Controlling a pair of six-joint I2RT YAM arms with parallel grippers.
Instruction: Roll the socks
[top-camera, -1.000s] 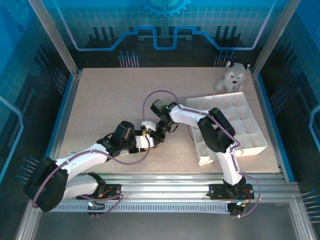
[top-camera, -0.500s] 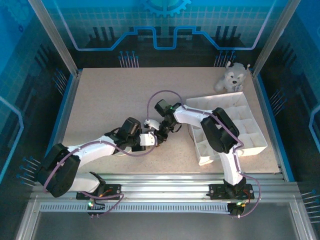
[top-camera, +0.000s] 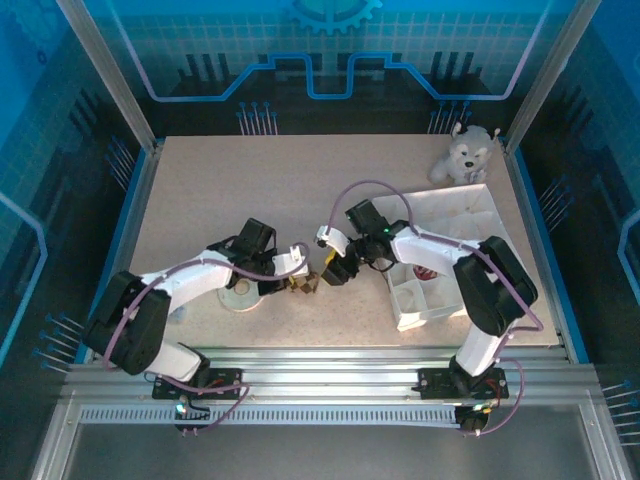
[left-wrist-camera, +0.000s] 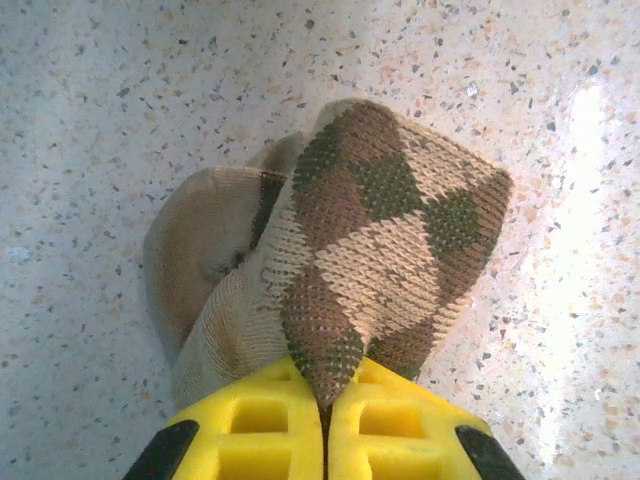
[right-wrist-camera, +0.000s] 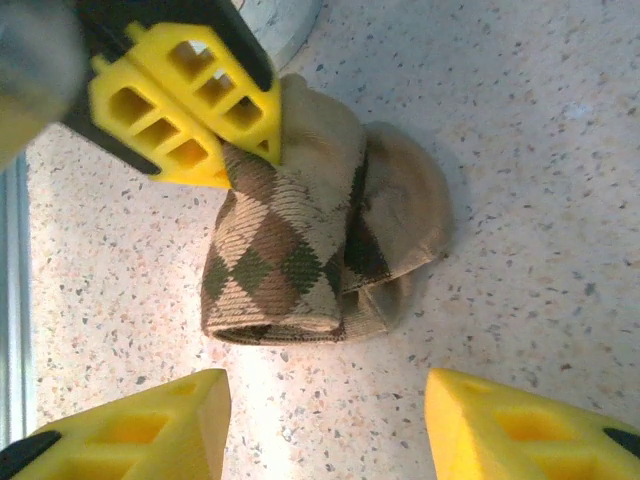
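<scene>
The brown-and-tan argyle sock (left-wrist-camera: 380, 230) lies folded into a thick bundle on the speckled table, with a plain tan part (left-wrist-camera: 200, 250) bulging at its side. My left gripper (left-wrist-camera: 325, 400) is shut on the sock's near corner, its yellow pads pinching the fabric. In the right wrist view the sock (right-wrist-camera: 290, 260) lies just beyond my right gripper (right-wrist-camera: 325, 430), which is open and apart from it, and the left fingers (right-wrist-camera: 180, 100) grip the sock's far end. From above, the left gripper (top-camera: 299, 283) and the right gripper (top-camera: 331, 272) face each other across the sock (top-camera: 309, 286).
A white compartment tray (top-camera: 470, 215) stands at the right, with something dark red (top-camera: 425, 272) in one cell. The grey-white plush dog (top-camera: 465, 150) sits behind it. A round white disc (top-camera: 240, 296) lies under the left forearm. The table's near edge is close.
My left gripper has closed on the sock. My right gripper has opened, let go and drawn back to the right, its arm still over the tray.
</scene>
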